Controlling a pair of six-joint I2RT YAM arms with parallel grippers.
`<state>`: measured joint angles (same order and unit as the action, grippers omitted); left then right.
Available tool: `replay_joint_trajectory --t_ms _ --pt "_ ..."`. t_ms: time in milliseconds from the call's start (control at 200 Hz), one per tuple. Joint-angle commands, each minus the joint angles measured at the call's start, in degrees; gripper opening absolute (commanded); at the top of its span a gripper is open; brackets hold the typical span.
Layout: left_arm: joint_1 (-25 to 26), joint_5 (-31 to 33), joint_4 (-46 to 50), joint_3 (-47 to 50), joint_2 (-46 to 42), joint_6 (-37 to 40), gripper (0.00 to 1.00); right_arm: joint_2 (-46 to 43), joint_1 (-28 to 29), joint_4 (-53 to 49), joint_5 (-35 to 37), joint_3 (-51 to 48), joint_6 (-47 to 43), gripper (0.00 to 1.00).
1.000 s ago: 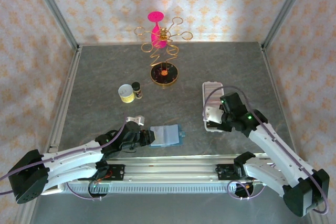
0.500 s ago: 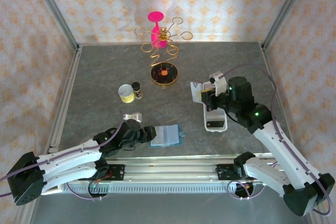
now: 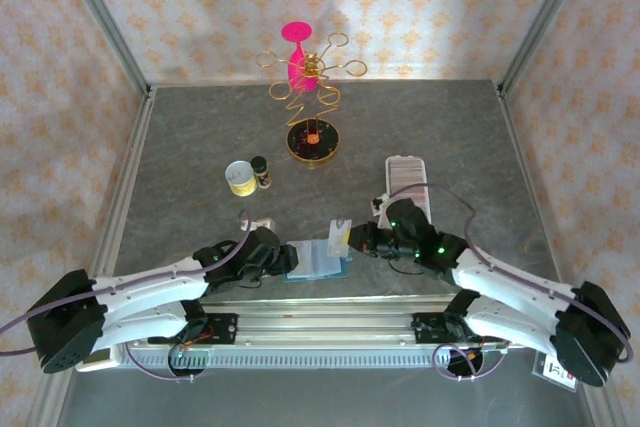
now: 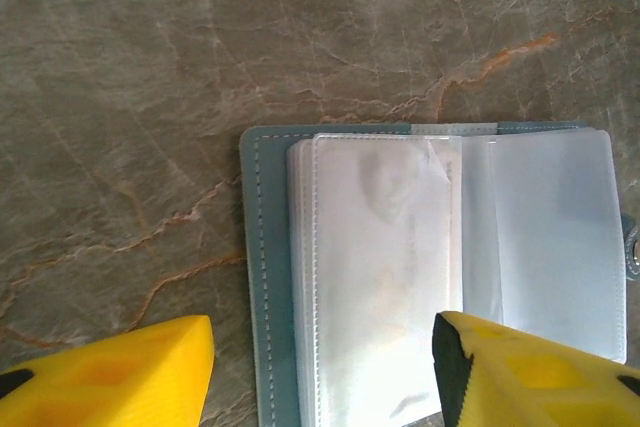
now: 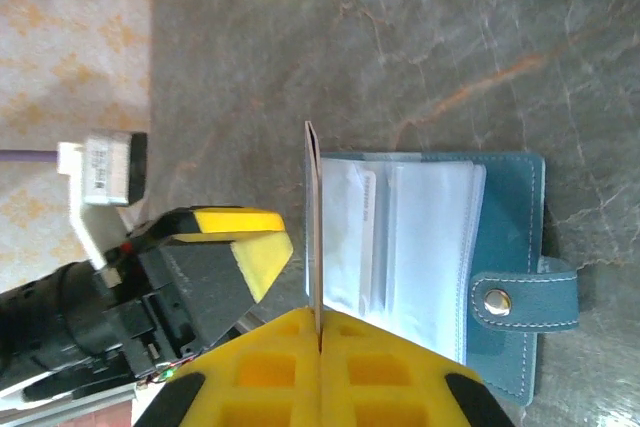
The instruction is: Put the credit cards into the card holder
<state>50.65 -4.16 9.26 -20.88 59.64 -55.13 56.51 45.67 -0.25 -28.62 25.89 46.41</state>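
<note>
The insertion step seems to be running: the right gripper [image 5: 318, 339], jaws clamped on an edge-on credit card [image 5: 312, 212], is poising it at the open teal card holder [image 5: 505, 209] edge, lower centre of the top view, while the left gripper [image 4: 322, 372] is waiting there, jaws apart; next, the card likely needs lining up with a clear sleeve [image 5: 430, 237].

Grey marbled table [image 3: 200, 137]: gold wire stand [image 3: 313, 139]; yellow cup [image 3: 239, 178] and dark vial [image 3: 260, 171] left-front of stand, ridged card holder [image 3: 405, 168] right-front, open teal wallet [image 3: 312, 262] directly in front
</note>
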Motion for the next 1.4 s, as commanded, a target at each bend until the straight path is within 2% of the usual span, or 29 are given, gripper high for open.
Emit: replay_joint_trajectory --t_ms 0,596,966,1396 --pt "0.59 1.31 0.39 -2.3 2.14 0.4 0.58 3.06 1.82 6.5 3.99 0.64 3.16 0.0" --pt "1.86 1.79 -0.12 -1.09 7.6 0.66 0.46 21.23 6.75 13.12 4.97 5.38 1.72 0.0" --pt "1.92 1.96 -0.07 0.1 6.6 0.29 0.39 23.69 7.2 12.86 6.88 5.06 1.15 0.0" --pt "1.99 1.7 -0.62 0.58 6.54 -0.02 0.34 24.85 7.61 14.23 4.98 3.54 1.52 0.0"
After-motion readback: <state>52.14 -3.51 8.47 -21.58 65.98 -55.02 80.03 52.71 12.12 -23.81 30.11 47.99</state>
